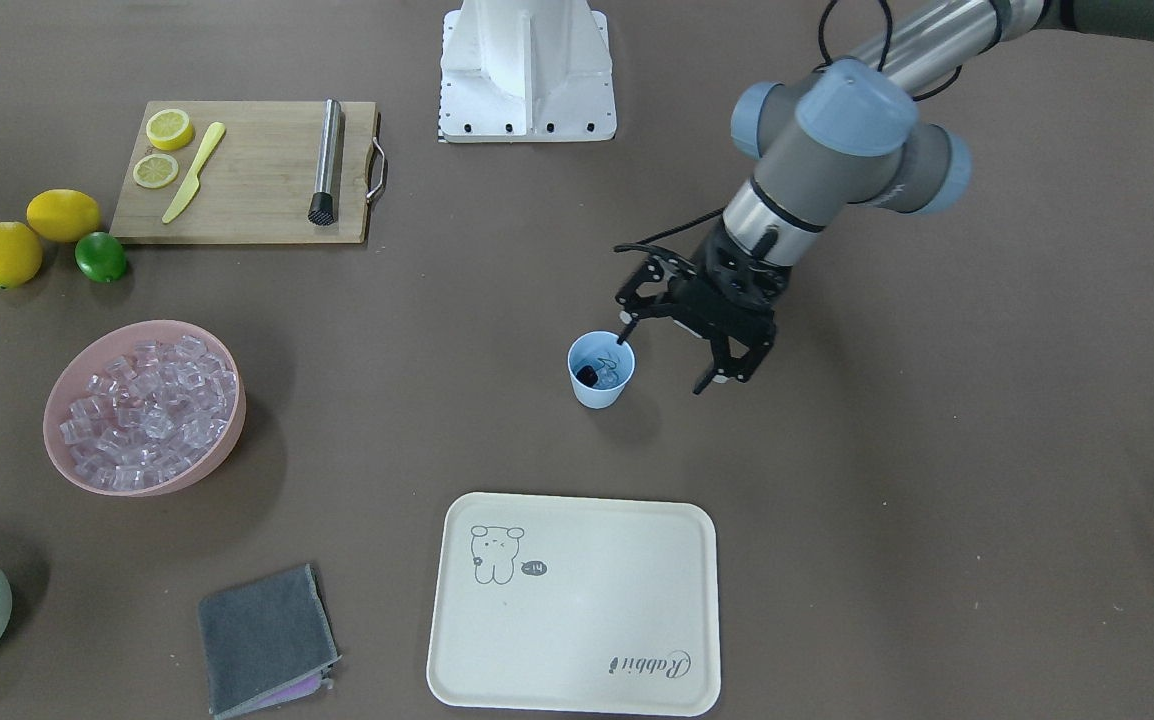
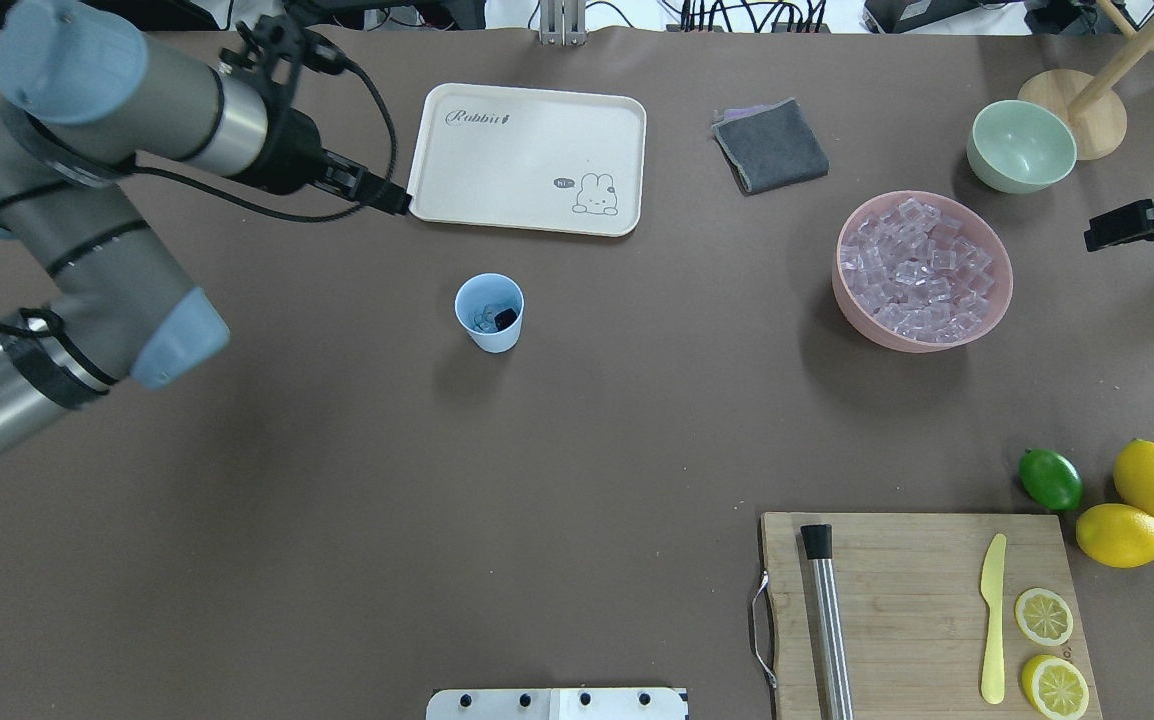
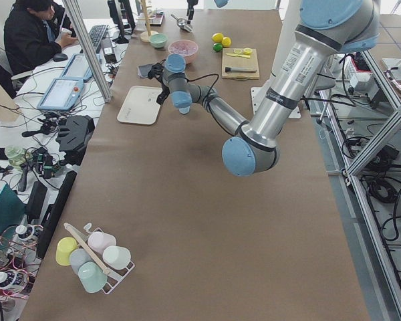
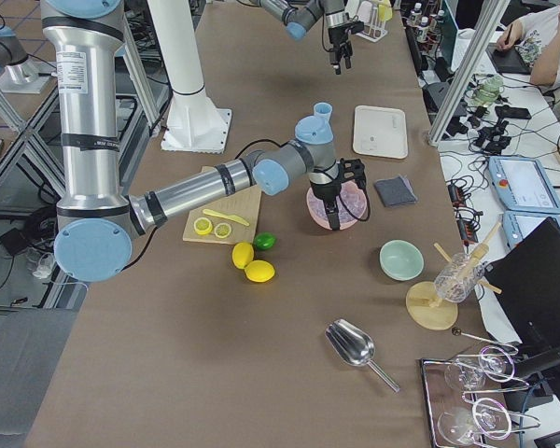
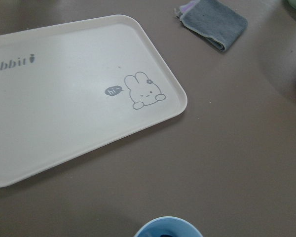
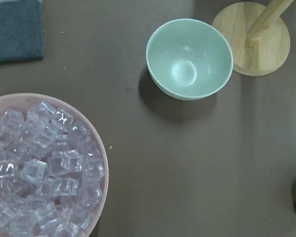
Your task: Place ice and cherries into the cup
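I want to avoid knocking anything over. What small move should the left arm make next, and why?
Probably move the left gripper sideways at this height, away from the cup. Its jaws stand open and empty, with both fingertips well above the cup and off to its side. The cup already holds ice and a dark cherry, so a lower sideways move might tip it.

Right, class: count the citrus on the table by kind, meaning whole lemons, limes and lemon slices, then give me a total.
Whole lemons: 2
Lime: 1
Lemon slices: 2
Total: 5
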`<action>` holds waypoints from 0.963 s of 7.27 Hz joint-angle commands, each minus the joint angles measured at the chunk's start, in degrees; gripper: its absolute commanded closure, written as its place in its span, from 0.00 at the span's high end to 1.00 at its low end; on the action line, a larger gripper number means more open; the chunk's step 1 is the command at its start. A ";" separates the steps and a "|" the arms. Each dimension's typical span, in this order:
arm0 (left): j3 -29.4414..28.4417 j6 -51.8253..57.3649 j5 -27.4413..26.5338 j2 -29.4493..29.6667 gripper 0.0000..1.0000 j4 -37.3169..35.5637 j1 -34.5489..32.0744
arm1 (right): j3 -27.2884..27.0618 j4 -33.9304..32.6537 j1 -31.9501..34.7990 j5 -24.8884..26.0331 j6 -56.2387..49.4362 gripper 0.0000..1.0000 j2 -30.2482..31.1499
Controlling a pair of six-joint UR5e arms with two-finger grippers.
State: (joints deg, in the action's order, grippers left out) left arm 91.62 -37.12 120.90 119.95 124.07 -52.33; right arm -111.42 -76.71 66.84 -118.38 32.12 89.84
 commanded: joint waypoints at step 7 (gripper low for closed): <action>-16.89 26.21 19.80 -9.21 0.98 -15.26 -38.44 | 8.14 -0.55 12.70 -7.83 -12.96 1.00 -2.92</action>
State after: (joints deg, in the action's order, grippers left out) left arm 78.82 -12.12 136.67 111.04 109.02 -86.41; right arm -104.81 -77.28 78.54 -125.92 20.52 87.02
